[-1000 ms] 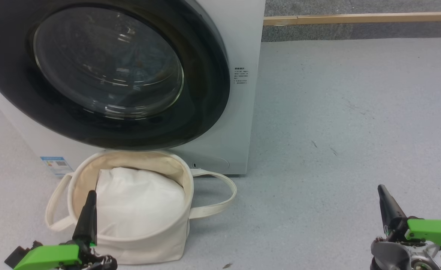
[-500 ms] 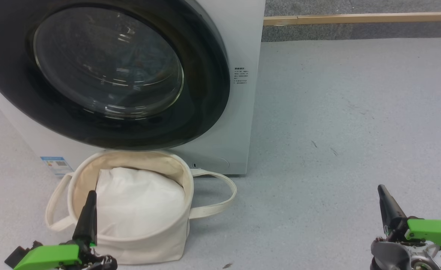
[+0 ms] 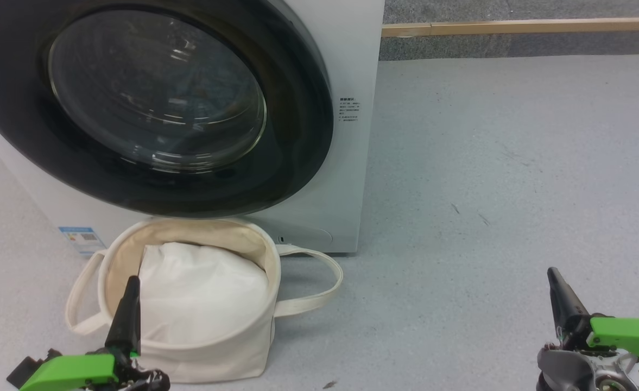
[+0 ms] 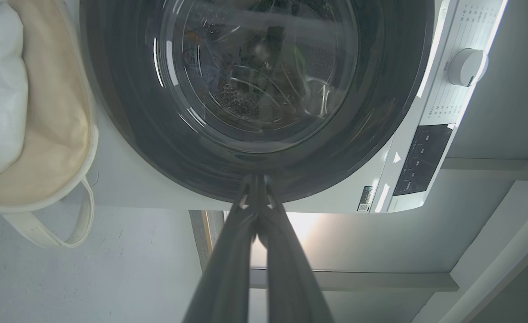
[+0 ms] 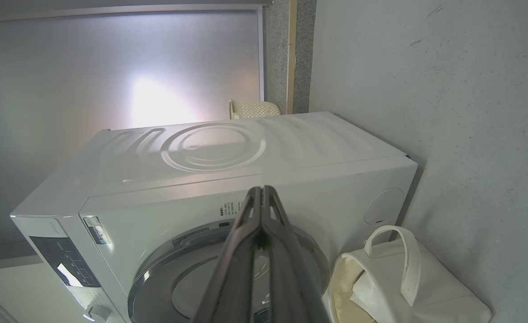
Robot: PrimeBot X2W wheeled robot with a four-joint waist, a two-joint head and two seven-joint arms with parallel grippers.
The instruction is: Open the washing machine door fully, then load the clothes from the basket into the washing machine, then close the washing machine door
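While the washing machine door (image 3: 303, 125) is seen shut against the front of the one washing machine (image 3: 352, 179), its wide black rim ringing a single glass window, two grippers are held low before it, well apart from each other. The left gripper (image 3: 132, 279) is clenched on nothing, its two dark fingers (image 4: 228, 260) pressed together tip to tip and pointed up across the near rim of the basket (image 3: 216, 353). The right gripper (image 3: 551, 270) is likewise clamped empty, its two fingers joined, over bare floor (image 3: 487, 163) to the right of the machine. One basket is set on the floor just in front of the machine, below the door. Two strap handles are counted on it: one (image 3: 77, 304) is looped out at its left and one (image 3: 319, 282) at its right. One plain white cloth (image 3: 200, 293) is bundled inside it. What lies behind the glass cannot be told. One blue label (image 3: 83, 239) is stuck low on the machine's front, and one round knob (image 4: 467, 67) is seen on its control panel.
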